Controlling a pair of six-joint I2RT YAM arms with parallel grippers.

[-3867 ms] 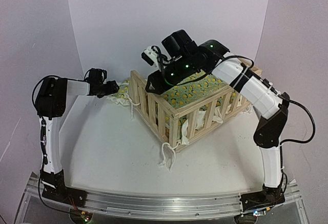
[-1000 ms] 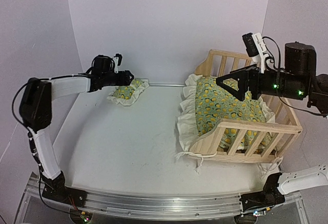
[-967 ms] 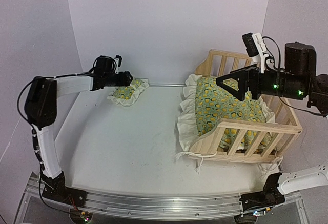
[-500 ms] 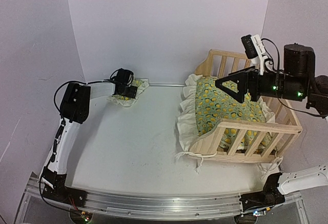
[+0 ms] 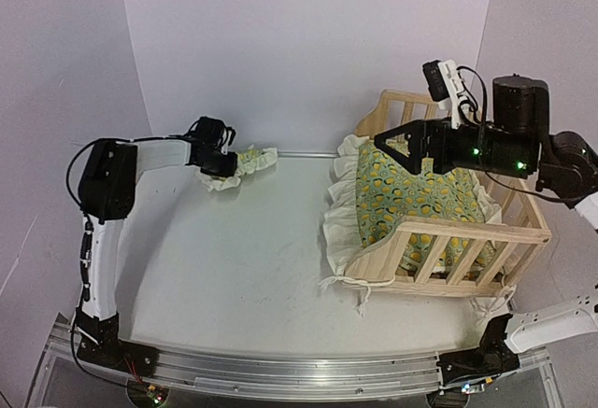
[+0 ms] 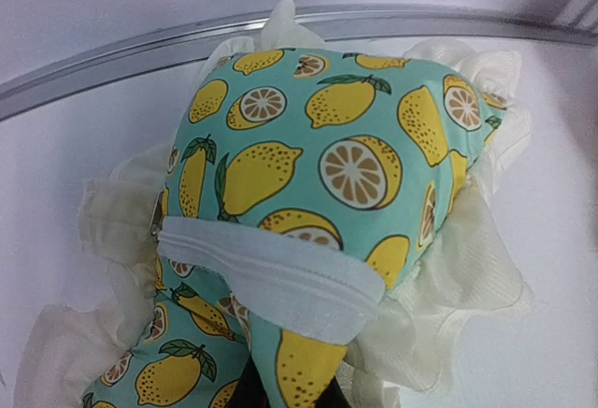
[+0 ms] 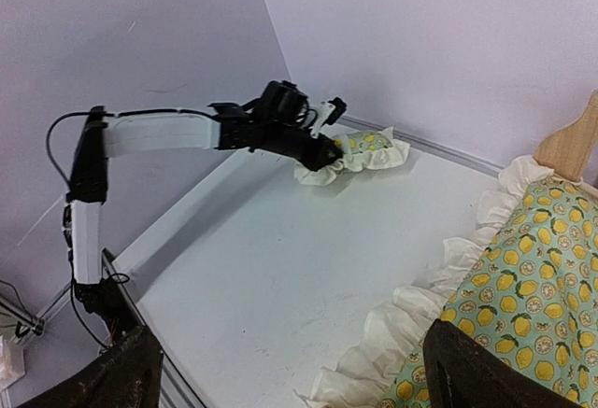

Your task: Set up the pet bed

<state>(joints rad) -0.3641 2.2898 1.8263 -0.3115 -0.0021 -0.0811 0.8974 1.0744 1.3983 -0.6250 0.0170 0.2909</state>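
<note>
One change to call: the left gripper, wide apart a second ago, is now clamping onto the small pillow at the far left of the table, bunching its lemon fabric. The right gripper is hovering with jaws spread, holding nothing, over the cushion in the pet bed on the right. Pillow and bed are sitting well apart, so carrying it across looks like the next job.
</note>
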